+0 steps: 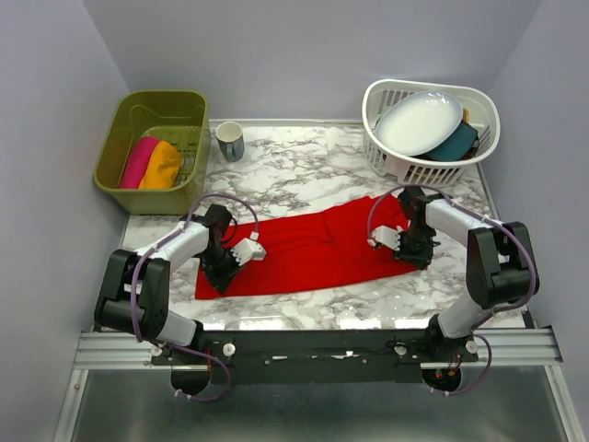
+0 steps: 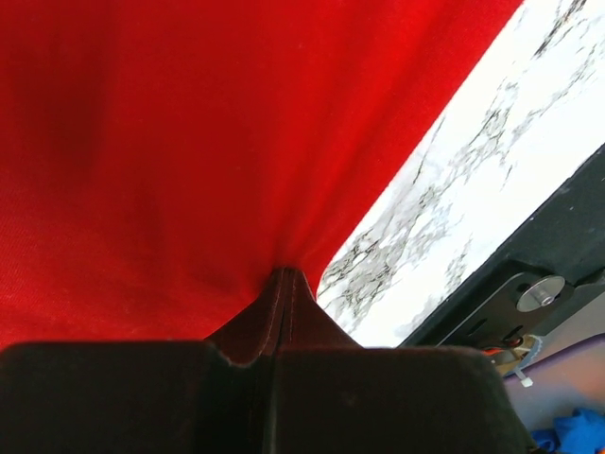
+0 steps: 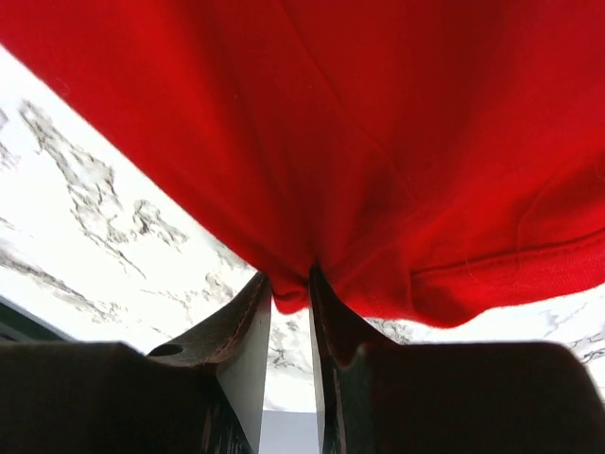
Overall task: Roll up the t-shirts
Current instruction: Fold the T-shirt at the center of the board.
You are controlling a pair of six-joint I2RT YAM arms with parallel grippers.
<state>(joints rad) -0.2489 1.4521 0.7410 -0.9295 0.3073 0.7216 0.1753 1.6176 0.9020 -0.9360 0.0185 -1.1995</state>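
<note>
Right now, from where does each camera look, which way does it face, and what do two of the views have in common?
Top external: above and behind the arms, facing down and forward over the marble table; both arms, the left gripper and the right gripper show.
Left wrist: on the left arm, facing along its shut fingers onto the red t-shirt; only those fingers show.
Right wrist: on the right arm, facing the shirt's hem; only its fingers show.
Shared: both wrist views show pinched red cloth over marble.

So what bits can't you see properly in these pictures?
Top view: teal dish in the white plastic basket, mostly hidden behind the white oval plate.
Left wrist view: blue thing at the corner, cut off by the edge.
Both wrist views: soft red t-shirt, too close, its outline cut off.
</note>
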